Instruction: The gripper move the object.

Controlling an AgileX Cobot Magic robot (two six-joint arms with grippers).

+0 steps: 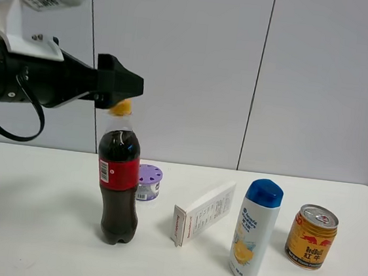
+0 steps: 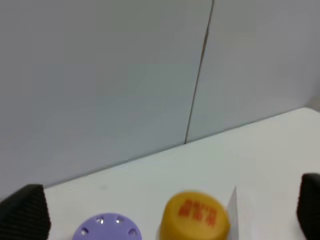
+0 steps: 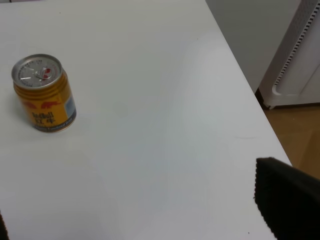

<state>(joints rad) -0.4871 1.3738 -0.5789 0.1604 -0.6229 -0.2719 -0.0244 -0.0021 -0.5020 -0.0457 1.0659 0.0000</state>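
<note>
The object, a tall cola bottle [image 1: 118,190] with a red label and a yellow-orange cap [image 1: 121,107], stands upright on the white table [image 1: 30,227]. My left gripper [image 1: 120,86] hovers just above and on the near side of the cap, open, holding nothing. In the left wrist view its black fingertips [image 2: 25,212] stand wide apart at the frame's edges, with the cap [image 2: 196,215] low between them. My right gripper [image 3: 135,210] does not show in the exterior high view. Its fingers [image 3: 287,202] stand far apart over bare table, open and empty.
A purple round air freshener [image 1: 148,182] sits just behind the bottle. To the right are a white carton [image 1: 204,213] lying on its side, a white-and-blue shampoo bottle [image 1: 256,230] and a gold can [image 1: 312,236]. The table's right edge [image 3: 250,105] drops to the floor.
</note>
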